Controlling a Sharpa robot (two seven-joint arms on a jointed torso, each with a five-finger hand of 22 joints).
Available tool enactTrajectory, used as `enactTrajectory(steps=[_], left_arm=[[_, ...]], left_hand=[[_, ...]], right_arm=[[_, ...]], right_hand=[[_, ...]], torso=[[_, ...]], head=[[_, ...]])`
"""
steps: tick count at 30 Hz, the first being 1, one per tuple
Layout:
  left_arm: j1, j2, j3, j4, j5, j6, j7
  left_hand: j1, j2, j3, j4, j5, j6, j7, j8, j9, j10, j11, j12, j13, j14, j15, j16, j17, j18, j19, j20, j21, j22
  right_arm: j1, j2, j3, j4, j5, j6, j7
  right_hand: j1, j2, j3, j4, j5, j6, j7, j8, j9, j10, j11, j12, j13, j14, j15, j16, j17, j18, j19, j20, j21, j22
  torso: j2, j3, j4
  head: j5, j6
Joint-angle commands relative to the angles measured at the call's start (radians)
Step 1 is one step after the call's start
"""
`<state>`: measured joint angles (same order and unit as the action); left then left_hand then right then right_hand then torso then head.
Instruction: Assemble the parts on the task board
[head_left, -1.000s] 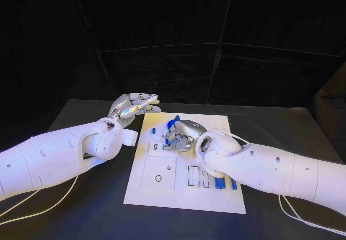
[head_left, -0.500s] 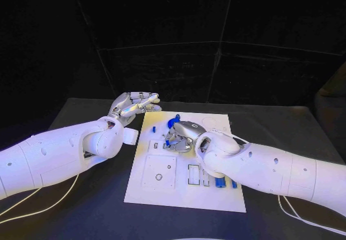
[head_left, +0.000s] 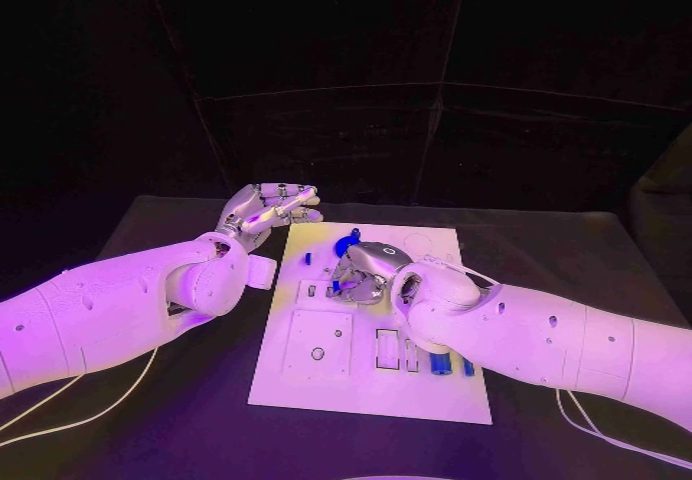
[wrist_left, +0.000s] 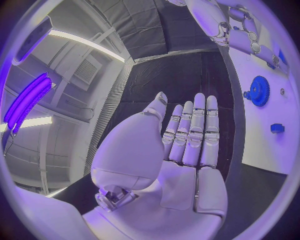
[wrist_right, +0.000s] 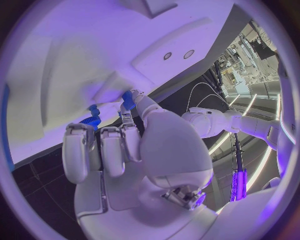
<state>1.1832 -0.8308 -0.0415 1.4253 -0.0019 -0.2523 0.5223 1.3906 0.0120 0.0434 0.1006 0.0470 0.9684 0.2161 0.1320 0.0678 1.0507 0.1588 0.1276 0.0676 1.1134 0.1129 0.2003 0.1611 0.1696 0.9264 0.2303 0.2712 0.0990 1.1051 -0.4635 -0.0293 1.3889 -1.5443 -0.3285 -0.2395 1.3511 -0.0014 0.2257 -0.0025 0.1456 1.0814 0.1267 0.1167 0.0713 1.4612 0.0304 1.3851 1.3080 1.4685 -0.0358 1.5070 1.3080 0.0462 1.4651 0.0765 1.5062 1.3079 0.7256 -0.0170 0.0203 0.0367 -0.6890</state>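
1. The flat white rectangular task board (head_left: 368, 385) lies in the middle of the matte black table (head_left: 577, 250), its smooth face cut with shallow rectangular recesses and small round holes.
2. The silver right hand (head_left: 365, 272) rests over the board's middle, fingers curled down. In the right wrist view, its fingertips (wrist_right: 130, 100) pinch a small blue plastic peg (wrist_right: 128, 98) against the board, beside a raised white block.
3. A toothed blue gear (wrist_left: 258, 90) lies flat on the board near its far end, just beyond the right hand.
4. A short blue stub (head_left: 307, 259) stands on the board near its left edge.
5. Blue blocks sit beside the empty slots near the board's nearer right part, partly covered by the right forearm.
6. The silver left hand (head_left: 268, 210) hovers off the board's far left corner, above the table. Its smooth, jointed metal fingers (wrist_left: 194, 130) are stretched straight and close together, the palm bare, holding nothing.
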Motion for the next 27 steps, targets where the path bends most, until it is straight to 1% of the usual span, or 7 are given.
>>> enactTrajectory(steps=[1, 13, 16, 19, 23, 27], left_arm=[[0.002, 0.001, 0.001, 0.000, 0.003, 0.012, 0.010], [0.002, 0.001, 0.001, -0.001, 0.003, 0.012, 0.009], [0.002, 0.001, 0.001, -0.002, 0.003, 0.012, 0.009], [0.002, 0.001, 0.001, -0.002, 0.003, 0.012, 0.008], [0.002, 0.000, 0.001, -0.001, 0.003, 0.012, 0.008], [0.002, 0.000, 0.001, -0.001, 0.003, 0.012, 0.007]], left_hand=[[-0.001, 0.009, 0.001, -0.007, 0.001, 0.007, 0.000, -0.005, -0.001, 0.007, 0.003, -0.005, -0.001, 0.008, 0.002, -0.007, 0.001, 0.014, 0.005, -0.001, -0.005, -0.001], [-0.001, 0.009, 0.001, -0.007, 0.001, 0.007, 0.000, -0.005, -0.001, 0.007, 0.003, -0.005, -0.001, 0.008, 0.002, -0.007, 0.001, 0.014, 0.005, -0.001, -0.005, -0.001], [-0.002, 0.010, 0.001, -0.008, 0.001, 0.008, 0.000, -0.006, -0.001, 0.008, 0.003, -0.006, -0.001, 0.008, 0.002, -0.008, 0.002, 0.014, 0.006, -0.002, -0.006, -0.002], [-0.002, 0.010, 0.001, -0.008, 0.001, 0.008, 0.000, -0.006, -0.001, 0.008, 0.003, -0.006, -0.001, 0.008, 0.002, -0.008, 0.002, 0.014, 0.006, -0.002, -0.006, -0.002], [-0.002, 0.010, 0.001, -0.008, 0.001, 0.008, 0.000, -0.006, -0.001, 0.008, 0.003, -0.006, -0.001, 0.008, 0.002, -0.008, 0.002, 0.014, 0.006, -0.002, -0.006, -0.002], [-0.002, 0.010, 0.001, -0.008, 0.001, 0.008, 0.000, -0.006, -0.001, 0.008, 0.003, -0.006, -0.001, 0.008, 0.002, -0.008, 0.002, 0.014, 0.006, -0.002, -0.006, -0.002]], right_arm=[[-0.003, -0.003, -0.003, -0.001, -0.018, 0.043, -0.020], [-0.003, -0.008, -0.004, 0.005, -0.033, 0.073, -0.030], [-0.003, -0.007, -0.004, 0.005, -0.042, 0.083, -0.034], [-0.003, -0.006, -0.004, 0.005, -0.048, 0.091, -0.039], [-0.003, -0.005, -0.004, 0.004, -0.052, 0.090, -0.045], [-0.003, -0.005, -0.004, 0.004, -0.054, 0.086, -0.046]], right_hand=[[-0.005, 0.002, 0.007, -0.002, 0.003, 0.021, -0.011, -0.001, 0.000, -0.007, 0.002, -0.005, 0.105, 0.070, -0.001, -0.004, 0.098, -0.008, -0.001, -0.002, 0.003, 0.093], [-0.017, -0.013, 0.009, -0.005, 0.001, 0.015, -0.008, -0.006, -0.001, -0.011, 0.005, -0.010, 0.101, 0.069, 0.001, -0.006, 0.096, -0.007, -0.002, 0.000, 0.002, 0.091], [-0.025, -0.026, 0.007, -0.006, 0.000, 0.009, -0.005, -0.011, -0.003, -0.018, 0.007, -0.021, 0.093, 0.068, 0.002, -0.008, 0.091, -0.007, -0.004, 0.001, 0.000, 0.087], [-0.035, -0.038, 0.004, -0.005, 0.000, 0.002, -0.001, -0.015, -0.004, -0.024, 0.010, -0.031, 0.085, 0.067, 0.005, -0.010, 0.088, -0.006, -0.006, 0.003, -0.001, 0.085], [-0.048, -0.049, 0.001, -0.002, 0.024, -0.009, 0.003, -0.022, -0.004, -0.030, 0.014, -0.039, 0.079, 0.067, 0.008, -0.011, 0.086, -0.006, -0.007, 0.006, -0.002, 0.083], [-0.064, -0.065, -0.007, 0.003, 0.043, -0.019, 0.007, -0.028, -0.004, -0.033, 0.018, -0.044, 0.076, 0.067, 0.011, -0.012, 0.084, -0.006, -0.007, 0.009, -0.003, 0.083]], torso=[[0.000, 0.0001, -0.0001], [0.000, 0.0000, -0.0001], [0.001, -0.0003, 0.0007], [0.000, -0.0009, 0.0006], [0.001, 0.0000, 0.0004], [0.000, -0.0006, 0.0005]], head=[[-0.001, -0.001], [-0.002, -0.004], [-0.009, -0.002], [-0.010, -0.001], [-0.009, -0.001], [-0.009, -0.001]])
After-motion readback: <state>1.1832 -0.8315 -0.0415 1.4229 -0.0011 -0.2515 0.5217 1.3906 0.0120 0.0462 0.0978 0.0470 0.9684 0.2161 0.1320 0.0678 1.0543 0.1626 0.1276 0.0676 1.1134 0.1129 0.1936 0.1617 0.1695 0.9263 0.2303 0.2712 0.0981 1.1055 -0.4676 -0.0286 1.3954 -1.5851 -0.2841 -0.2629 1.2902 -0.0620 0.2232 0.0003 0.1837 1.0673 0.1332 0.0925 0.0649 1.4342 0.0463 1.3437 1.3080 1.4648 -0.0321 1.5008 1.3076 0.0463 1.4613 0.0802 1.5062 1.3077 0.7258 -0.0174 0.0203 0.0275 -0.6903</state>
